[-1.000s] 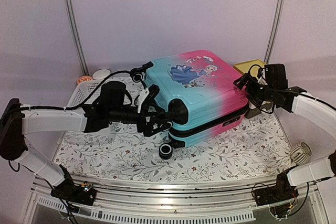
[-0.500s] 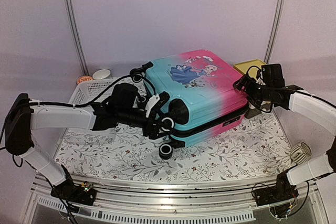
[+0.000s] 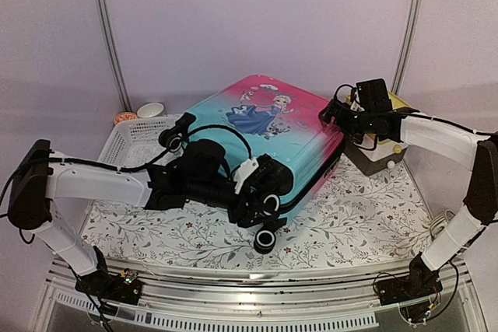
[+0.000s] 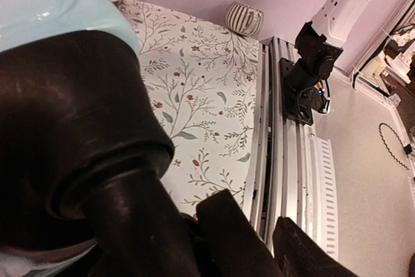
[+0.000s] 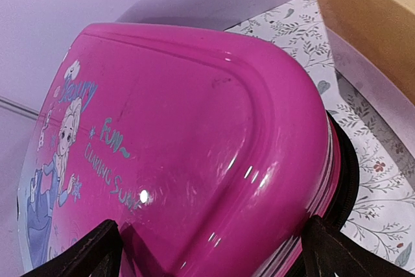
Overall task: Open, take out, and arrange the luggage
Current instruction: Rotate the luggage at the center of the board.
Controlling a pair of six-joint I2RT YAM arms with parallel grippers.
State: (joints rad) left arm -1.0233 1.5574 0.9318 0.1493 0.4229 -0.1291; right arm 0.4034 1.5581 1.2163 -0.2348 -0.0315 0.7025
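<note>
Right gripper (image 3: 336, 110): jaws apart, straddling the pink end of the luggage (image 3: 261, 126). Left gripper (image 3: 261, 198) at a wheel (image 4: 71, 141), apparently; closure cannot be told.

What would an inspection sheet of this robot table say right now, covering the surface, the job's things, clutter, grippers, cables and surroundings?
Surface: floral tablecloth, lying flat.
Job's things: princess-print suitcase, lying flat, print up, looks shut.
Clutter: white perforated basket and small white bowl at the far left; yellow-topped drawer box at the far right; striped cup near the right edge.
Grippers: left gripper at the suitcase's near wheel corner, grip unclear; right gripper open, jaws astride the pink corner.
Cables: black cable arching over the suitcase's turquoise end.
Surroundings: pale lilac walls; metal rail along the near edge.
</note>
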